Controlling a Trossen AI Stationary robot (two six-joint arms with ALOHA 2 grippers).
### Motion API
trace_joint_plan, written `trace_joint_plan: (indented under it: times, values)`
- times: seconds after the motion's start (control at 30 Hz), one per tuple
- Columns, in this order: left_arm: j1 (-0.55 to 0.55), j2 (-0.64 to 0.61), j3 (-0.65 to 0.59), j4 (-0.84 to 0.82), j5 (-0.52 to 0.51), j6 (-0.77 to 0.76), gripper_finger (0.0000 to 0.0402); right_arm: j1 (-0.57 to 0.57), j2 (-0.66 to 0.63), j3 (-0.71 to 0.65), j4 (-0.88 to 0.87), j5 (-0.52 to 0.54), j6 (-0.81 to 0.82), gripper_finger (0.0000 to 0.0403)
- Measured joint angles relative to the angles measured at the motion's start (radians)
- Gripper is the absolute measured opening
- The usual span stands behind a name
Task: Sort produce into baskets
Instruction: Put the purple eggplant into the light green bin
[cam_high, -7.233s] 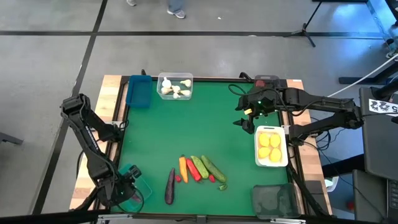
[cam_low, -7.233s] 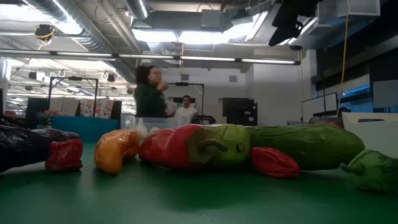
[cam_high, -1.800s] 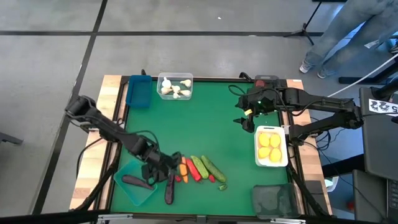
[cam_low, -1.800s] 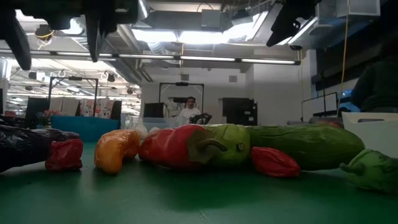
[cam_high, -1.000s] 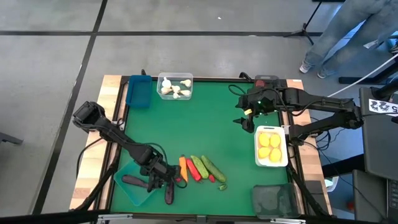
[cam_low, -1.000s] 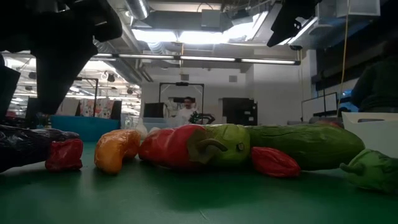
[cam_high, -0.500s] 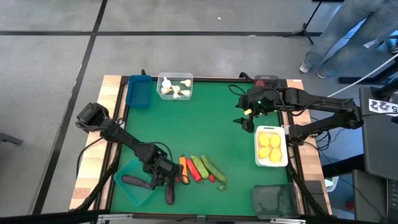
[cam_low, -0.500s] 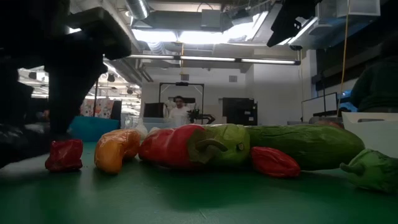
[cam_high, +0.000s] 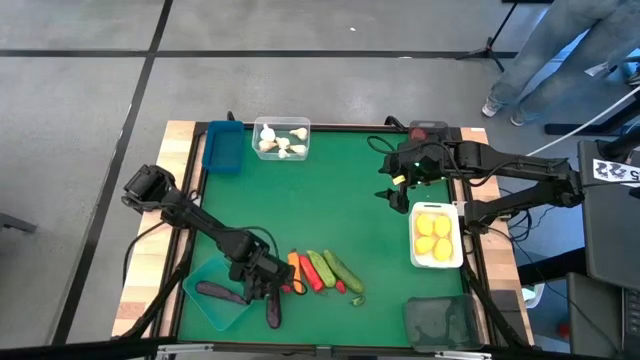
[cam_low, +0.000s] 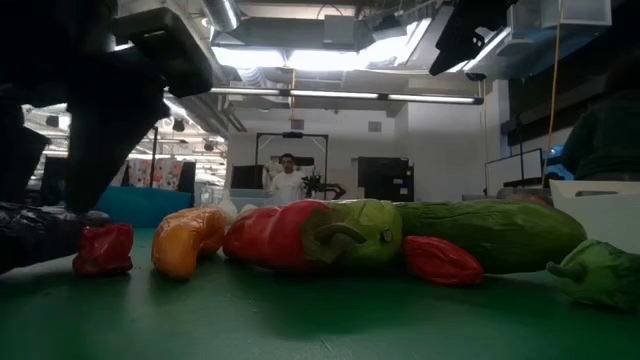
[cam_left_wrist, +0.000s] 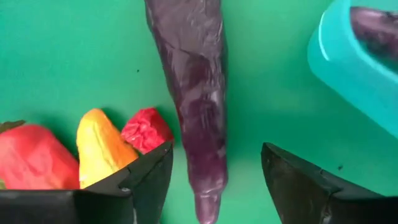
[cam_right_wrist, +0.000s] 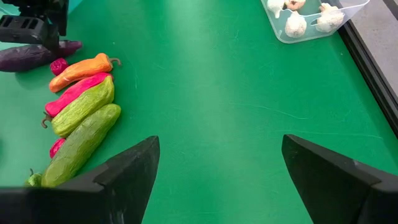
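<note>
A purple eggplant (cam_left_wrist: 194, 93) lies flat on the green table mat, next to the teal basket (cam_high: 207, 305), which holds another eggplant (cam_high: 218, 292). My left gripper (cam_left_wrist: 214, 186) points down over the loose eggplant (cam_high: 273, 312). It is open, with one finger on each side of the eggplant's thin end and a gap on both sides. To the right lie a red berry (cam_left_wrist: 146, 129), an orange pepper (cam_left_wrist: 99, 146), red peppers (cam_right_wrist: 74, 92) and green cucumbers (cam_right_wrist: 81, 142) in a row. My right gripper (cam_right_wrist: 217, 180) hangs open high over the far right of the table.
A blue basket (cam_high: 223, 147) and a clear basket of garlic (cam_high: 281, 139) stand at the far edge. A white basket of lemons (cam_high: 437, 236) is at the right edge, and a dark basket (cam_high: 440, 322) at the near right corner. A person stands in the room behind.
My left gripper has shifted a little toward the table's right edge and sunk slightly, so its fingers now straddle the loose eggplant. One eggplant has been put into the teal basket; the rest of the produce has not moved.
</note>
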Motion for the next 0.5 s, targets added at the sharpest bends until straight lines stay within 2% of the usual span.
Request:
trace_joint_plan:
  times: [0.23,0.5]
  values:
    - [0.0,0.039,0.0,0.007,0.001,-0.01,0.0175,0.0,0.0,0.0,0.0,0.0,0.0,0.0335]
    - [0.004,0.05,0.0,0.023,-0.015,-0.014,0.0134,0.0,0.0,0.0,-0.001,0.0,0.0,0.0335]
